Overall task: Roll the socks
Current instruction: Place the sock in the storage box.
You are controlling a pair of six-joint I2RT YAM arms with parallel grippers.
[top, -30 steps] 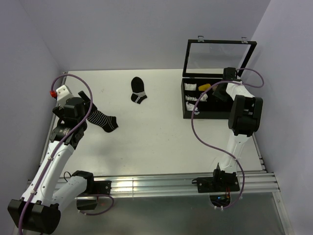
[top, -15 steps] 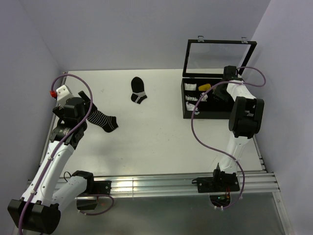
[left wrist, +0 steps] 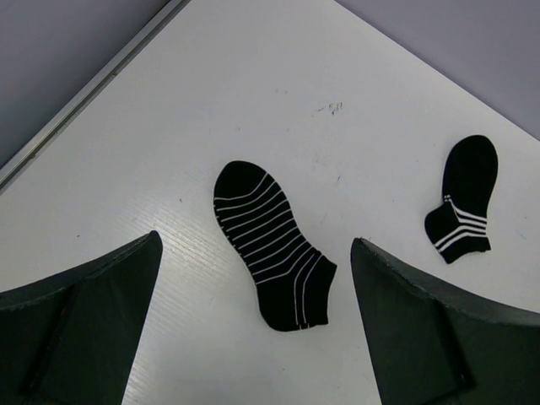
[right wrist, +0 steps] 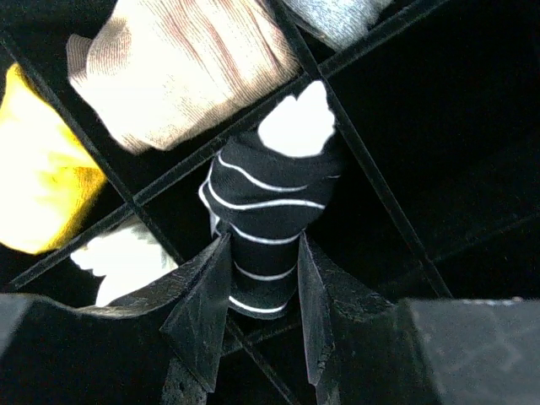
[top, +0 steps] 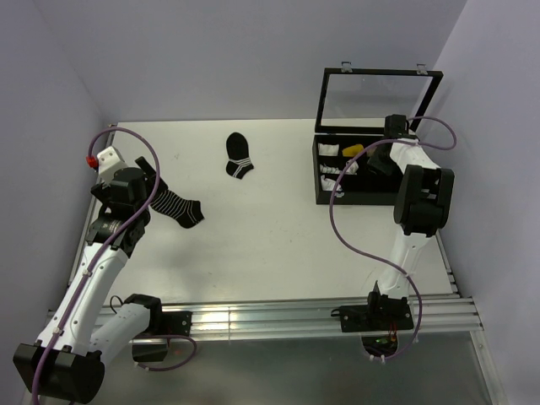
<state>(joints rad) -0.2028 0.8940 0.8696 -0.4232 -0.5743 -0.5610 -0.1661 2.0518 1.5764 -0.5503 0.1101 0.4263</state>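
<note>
The socks [right wrist: 270,198] are a rolled bundle, black with white stripes and a white end, standing in a compartment of the black divided box [top: 371,199]. My right gripper [right wrist: 261,287] reaches down into that box, its two fingers pressed against both sides of the roll. In the top view the right gripper [top: 377,160] is over the box's middle cells, and the roll itself is hidden there. My left gripper [left wrist: 256,253] hangs open above the table on the left, holding nothing.
An all-black sock with thin white stripes [left wrist: 272,245] lies flat under the left gripper. A black sock with white bands [left wrist: 462,198] lies farther back. The box's other cells hold a beige roll [right wrist: 181,67], a yellow one [right wrist: 34,169] and a white one [right wrist: 126,261]. Its clear lid [top: 380,97] stands upright.
The right arm has shifted very slightly over the box. The left arm and both loose socks have not moved.
</note>
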